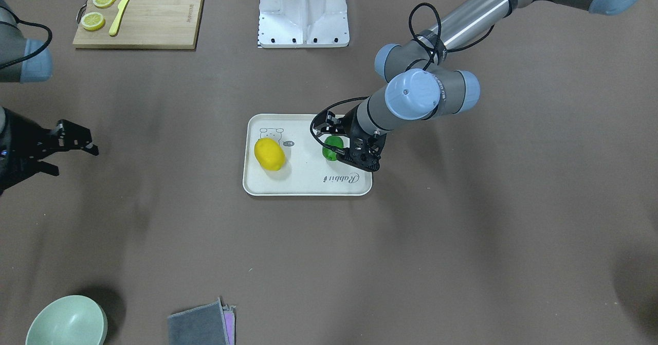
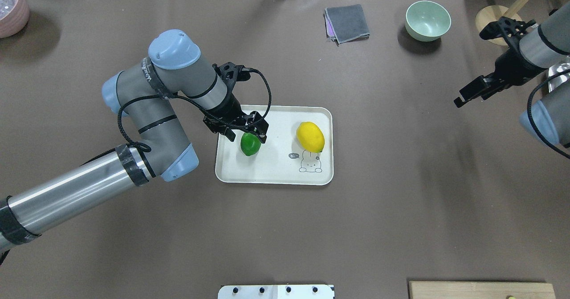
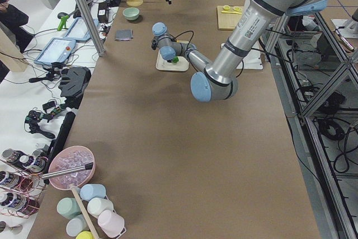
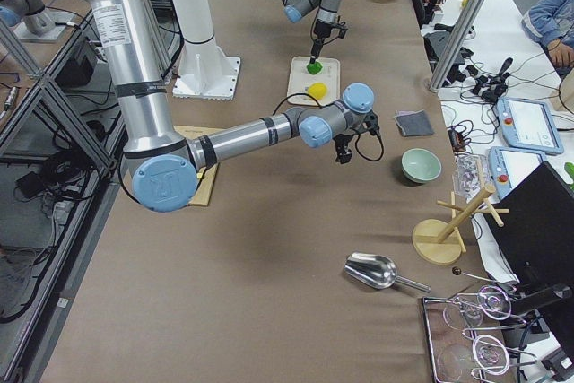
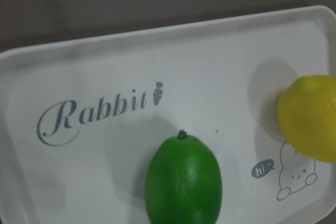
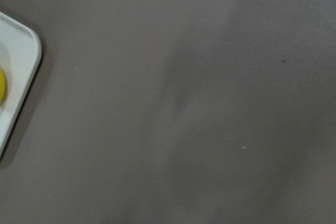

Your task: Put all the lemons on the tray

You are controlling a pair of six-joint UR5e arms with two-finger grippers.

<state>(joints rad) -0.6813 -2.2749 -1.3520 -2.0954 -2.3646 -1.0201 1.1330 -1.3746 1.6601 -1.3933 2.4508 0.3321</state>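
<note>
1. Left gripper (image 2: pixel 247 135): directly over the green lemon (image 5: pixel 183 179), jaws spread wider than the fruit and clamping nothing. Right gripper (image 1: pixel 74 161): parted, empty, well apart from the tray (image 2: pixel 276 174).
2. Lemons, 2: the green one and the yellow lemon (image 5: pixel 310 116) both lie on the tray, apart from each other.
3. Step (judged): release of lemon 2 of 2. The next move calls for a straight lift that does not nudge the fruit.
4. Writing on tray: grey "Rabbit" script and a "hi~" bubble.
</note>
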